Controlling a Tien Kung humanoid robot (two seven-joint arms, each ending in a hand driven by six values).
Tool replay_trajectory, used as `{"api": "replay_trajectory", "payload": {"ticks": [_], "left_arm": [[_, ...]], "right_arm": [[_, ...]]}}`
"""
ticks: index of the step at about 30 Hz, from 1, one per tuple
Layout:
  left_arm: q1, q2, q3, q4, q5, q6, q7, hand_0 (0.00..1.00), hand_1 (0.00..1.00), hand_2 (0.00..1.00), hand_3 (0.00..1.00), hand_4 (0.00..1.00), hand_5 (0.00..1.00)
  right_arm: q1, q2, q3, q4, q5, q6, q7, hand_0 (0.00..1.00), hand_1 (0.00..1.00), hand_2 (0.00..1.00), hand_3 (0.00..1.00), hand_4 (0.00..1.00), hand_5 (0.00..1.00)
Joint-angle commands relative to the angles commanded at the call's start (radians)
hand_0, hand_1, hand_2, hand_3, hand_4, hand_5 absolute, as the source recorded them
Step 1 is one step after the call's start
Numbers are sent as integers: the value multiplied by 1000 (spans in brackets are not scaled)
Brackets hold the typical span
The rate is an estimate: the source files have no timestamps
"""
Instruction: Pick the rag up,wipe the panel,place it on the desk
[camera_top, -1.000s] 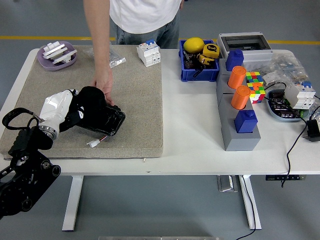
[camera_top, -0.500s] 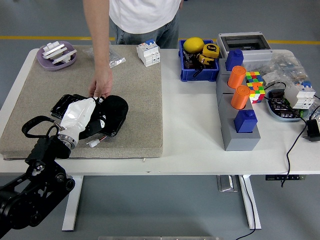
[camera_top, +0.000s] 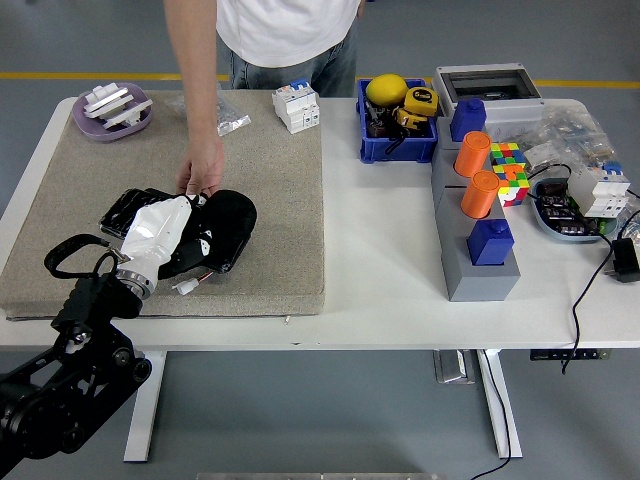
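Covering most of the left half of the white table (camera_top: 400, 270), a grey felt mat (camera_top: 280, 200) served as the work surface, presumably to cushion the panel and keep it from sliding. The person (camera_top: 280, 30) stood at the far side and held the person's hand (camera_top: 203, 170) on the far edge of the black panel (camera_top: 130, 205), apparently steadying it during wiping. The panel lay flat on the mat, largely covered. The robot's left hand (camera_top: 160, 232), in its white shell, rested on top of the panel with its fingers curled around the black rag (camera_top: 228, 222), which was pressed against the panel's right portion. Wiping appeared to be in progress; placing the rag on the desk remained. The right hand was not visible.
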Motion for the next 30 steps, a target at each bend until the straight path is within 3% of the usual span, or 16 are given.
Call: {"api": "replay_trajectory", "payload": {"ticks": [10,30], "left_arm": [[-58,61,-36,89,-16,2,3,249,463,590,485,2,2],[-116,93,-104,261,-44,28,-13,263,462,586,487,2,2]], "right_arm": [[1,0,6,0,-1,0,-1,789,670,695,589,998,523],[2,0,13,1,-6,-3,-6,788,672,694,589,998,525]]}}
